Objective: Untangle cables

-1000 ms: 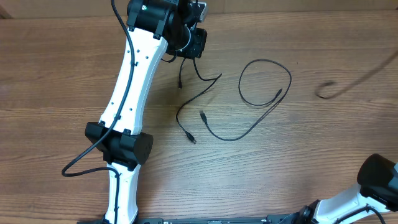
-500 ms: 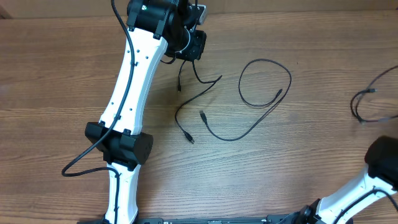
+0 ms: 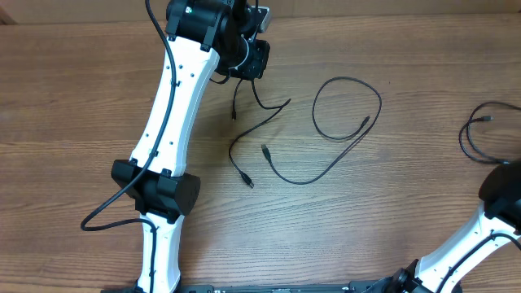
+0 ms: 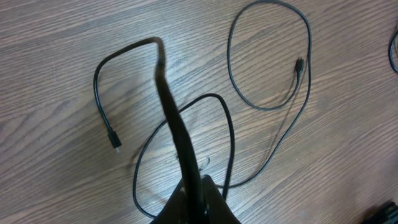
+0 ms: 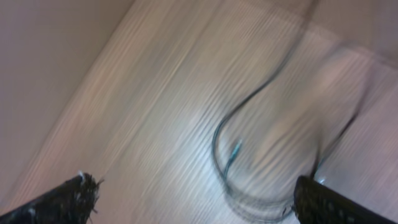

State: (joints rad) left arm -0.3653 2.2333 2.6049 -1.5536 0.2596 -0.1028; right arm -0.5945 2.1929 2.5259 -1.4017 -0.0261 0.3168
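Observation:
Three thin black cables lie on the wooden table. My left gripper (image 3: 251,59) (image 4: 194,182), at the far centre, is shut on one cable (image 3: 244,134) (image 4: 163,93). That cable hangs from the jaws and trails across the wood to a plug (image 3: 251,185). A second cable (image 3: 348,80) (image 4: 268,107) makes a loop to the right, and its tail curves back to a plug (image 3: 264,149). The third cable (image 3: 466,140) (image 5: 222,155) lies curled at the right edge, under my right gripper (image 5: 196,199). That gripper is open, with nothing between its fingertips (image 5: 68,198).
The white left arm (image 3: 167,122) runs from the near edge up to the far centre, with its own thicker black cable (image 3: 106,213) beside it. The right arm (image 3: 501,195) stands at the near right corner. The right wrist view is blurred by motion.
The right gripper has opened and the third cable has dropped to the table at the right edge. The right arm has shifted right. The left gripper and its cable have held still.

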